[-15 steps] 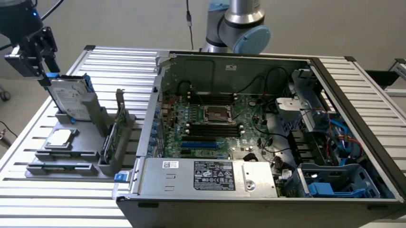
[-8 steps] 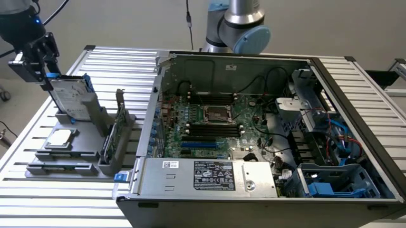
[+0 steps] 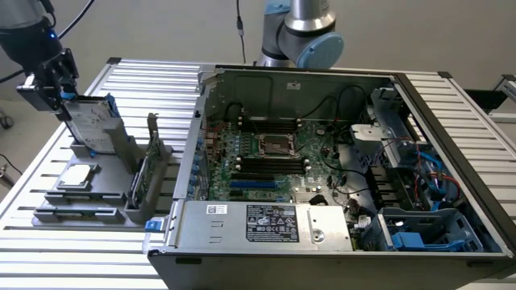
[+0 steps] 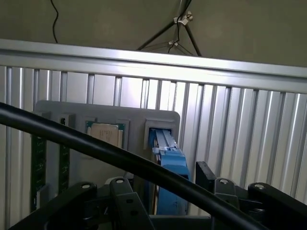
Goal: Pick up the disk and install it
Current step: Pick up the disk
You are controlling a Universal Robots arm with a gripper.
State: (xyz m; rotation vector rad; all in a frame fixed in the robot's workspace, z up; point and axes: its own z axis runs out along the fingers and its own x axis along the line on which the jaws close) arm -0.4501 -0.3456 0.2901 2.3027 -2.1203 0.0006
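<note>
Disk standing on end in grey holder on desk, long axis near vertical, upper end just below gripper, jaws wide apart, nothing clamped.

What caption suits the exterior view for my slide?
Open gripper at the top of the upright disk in its grey holder, beside the open computer case.

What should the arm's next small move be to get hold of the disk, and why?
Probably close the gripper on the disk. The disk stands on end in the grey holder, and the open fingers appear to straddle its blue-railed upper end, so a squeeze should secure it.
</note>
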